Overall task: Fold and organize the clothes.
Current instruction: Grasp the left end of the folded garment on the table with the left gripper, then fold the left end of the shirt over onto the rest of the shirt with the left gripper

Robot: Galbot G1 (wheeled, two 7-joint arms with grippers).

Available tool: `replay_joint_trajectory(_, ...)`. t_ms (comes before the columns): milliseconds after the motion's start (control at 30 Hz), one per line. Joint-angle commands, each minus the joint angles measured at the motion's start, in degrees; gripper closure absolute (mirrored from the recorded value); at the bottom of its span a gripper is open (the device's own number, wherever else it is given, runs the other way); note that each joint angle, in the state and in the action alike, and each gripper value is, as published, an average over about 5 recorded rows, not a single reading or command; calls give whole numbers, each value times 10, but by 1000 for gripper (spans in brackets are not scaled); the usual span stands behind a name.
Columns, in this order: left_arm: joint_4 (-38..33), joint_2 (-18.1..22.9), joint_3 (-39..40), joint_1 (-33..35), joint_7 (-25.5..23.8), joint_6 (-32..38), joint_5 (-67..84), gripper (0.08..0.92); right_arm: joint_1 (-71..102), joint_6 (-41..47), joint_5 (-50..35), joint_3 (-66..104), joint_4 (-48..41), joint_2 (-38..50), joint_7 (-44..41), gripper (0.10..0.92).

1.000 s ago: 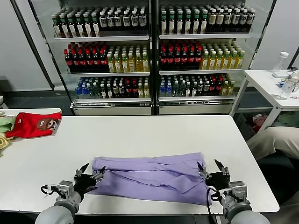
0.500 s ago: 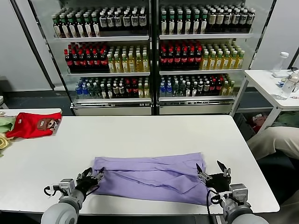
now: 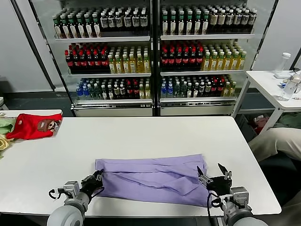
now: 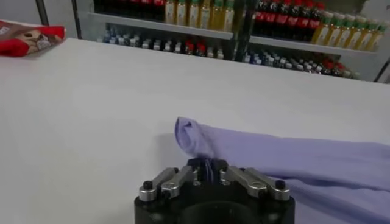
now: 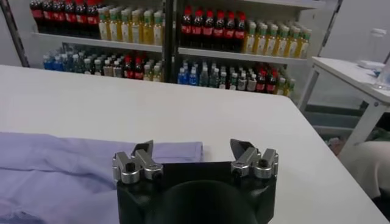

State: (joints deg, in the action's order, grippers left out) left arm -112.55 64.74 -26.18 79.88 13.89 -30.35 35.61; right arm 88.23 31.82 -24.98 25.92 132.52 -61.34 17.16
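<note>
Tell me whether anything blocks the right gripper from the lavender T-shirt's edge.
Nothing visible does. The right gripper stands with open jaws over the near right end of the folded lavender cotton T-shirt, only bare white table around. The left gripper is shut on the shirt's opposite end.

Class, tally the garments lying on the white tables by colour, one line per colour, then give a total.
Lavender T-shirt: 1
Red garment: 1
Green-yellow clothes at the frame edge: 1 pile, number of pieces unclear
Total: 3 counted
</note>
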Motion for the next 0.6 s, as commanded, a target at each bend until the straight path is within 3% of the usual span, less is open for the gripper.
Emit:
replay_joint_trajectory(33,-61,-15,-64,13,4,-1,-163,849,5,-1,0,9,3,-1,-1,203)
replay_joint_trajectory(367,-31,-61,-271,36,-29,50,-315,886,5,-2,0,19,4,-4,-4,203)
replay_joint_trajectory(467,-49,-67,-272,36,-38,40,-302,886,3,-2,1,19,3,-4,-4,203)
replay_joint_trajectory(600,-122,-42,-199,43,-61,-8,-216,886,1,-2,2,17,1,-8,-4,203)
